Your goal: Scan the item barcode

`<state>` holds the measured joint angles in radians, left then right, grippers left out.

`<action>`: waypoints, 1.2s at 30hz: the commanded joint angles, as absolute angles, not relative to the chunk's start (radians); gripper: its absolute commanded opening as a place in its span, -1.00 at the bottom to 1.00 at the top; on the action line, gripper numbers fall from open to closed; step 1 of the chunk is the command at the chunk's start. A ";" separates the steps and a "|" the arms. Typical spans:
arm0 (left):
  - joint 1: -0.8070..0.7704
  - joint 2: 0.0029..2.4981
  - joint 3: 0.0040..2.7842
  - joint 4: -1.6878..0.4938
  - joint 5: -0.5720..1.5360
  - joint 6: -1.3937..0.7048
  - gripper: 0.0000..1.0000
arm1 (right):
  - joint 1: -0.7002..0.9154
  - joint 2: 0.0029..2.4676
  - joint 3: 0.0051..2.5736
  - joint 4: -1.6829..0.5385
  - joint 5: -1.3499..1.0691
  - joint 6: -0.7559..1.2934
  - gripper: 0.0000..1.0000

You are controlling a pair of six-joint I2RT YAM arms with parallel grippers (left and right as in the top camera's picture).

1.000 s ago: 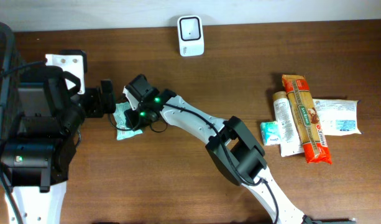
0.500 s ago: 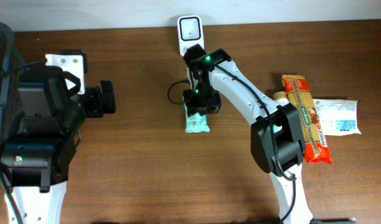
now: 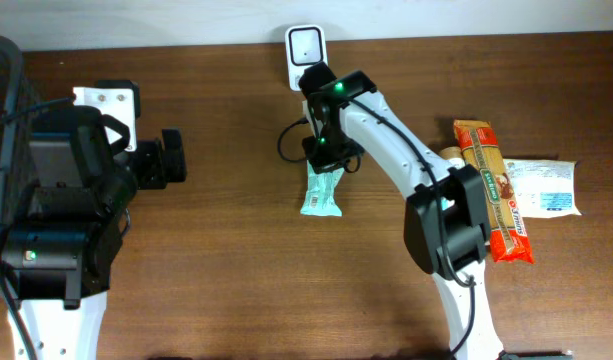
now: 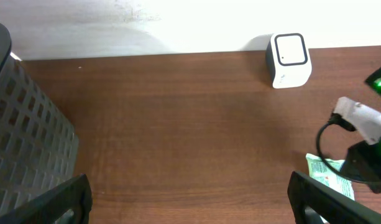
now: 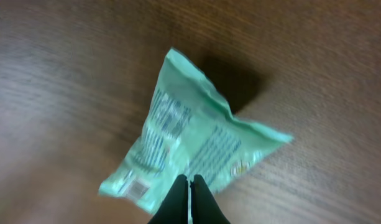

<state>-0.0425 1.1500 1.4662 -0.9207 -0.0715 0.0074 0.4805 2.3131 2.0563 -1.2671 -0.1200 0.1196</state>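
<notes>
A crumpled green snack packet (image 3: 322,192) lies lengthwise just below the white barcode scanner (image 3: 307,57) at the table's back edge. My right gripper (image 3: 326,160) is shut on the packet's upper edge. In the right wrist view the closed fingertips (image 5: 190,184) pinch the packet (image 5: 190,140), whose printed side and small barcode face the camera. My left gripper (image 3: 171,158) stands wide open at the left with nothing in it. The left wrist view shows bare wood between its fingers (image 4: 190,205), the scanner (image 4: 289,57) and a corner of the packet (image 4: 330,177).
A pile of goods lies at the right: an orange pasta packet (image 3: 494,190), white packets (image 3: 541,188) and a small teal pack (image 3: 434,212). A dark mesh basket (image 4: 22,143) stands at the far left.
The right arm swung from beside the left gripper to the middle under the scanner, bringing the green packet along. Its jaws opened partway there and have closed again on the packet. The left arm stayed still.
</notes>
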 commanded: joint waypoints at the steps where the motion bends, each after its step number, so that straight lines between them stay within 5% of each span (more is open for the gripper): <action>1: -0.041 1.144 1.472 -0.919 -0.079 0.020 0.98 | 0.502 2.378 1.991 -1.224 -0.093 0.111 -0.92; 5: -0.041 1.144 1.472 -0.919 -0.079 0.019 0.98 | 0.504 2.399 1.924 -1.200 -0.093 0.111 -0.86; 7: -0.041 1.144 1.472 -0.919 -0.079 0.019 0.98 | 0.497 2.396 1.932 -1.197 -0.093 0.101 -0.29; 13: -0.041 1.144 1.472 -0.919 -0.079 0.020 0.98 | 0.430 2.394 2.257 -1.340 -0.096 -0.019 -0.04; 15: -0.041 1.144 1.472 -0.919 -0.079 0.019 0.98 | 0.400 2.394 2.290 -1.364 -0.136 -0.085 -0.12; 21: -0.041 1.144 1.472 -0.919 -0.079 0.020 0.98 | 0.424 2.397 2.191 -1.610 -0.236 -0.168 -0.83; 25: -0.041 1.144 1.472 -0.919 -0.079 0.019 0.98 | 0.444 2.397 2.055 -1.584 -0.083 -0.051 -0.85; 36: -0.041 1.144 1.472 -0.919 -0.079 0.020 0.98 | 0.568 2.395 2.059 -1.465 -0.340 -0.013 -0.81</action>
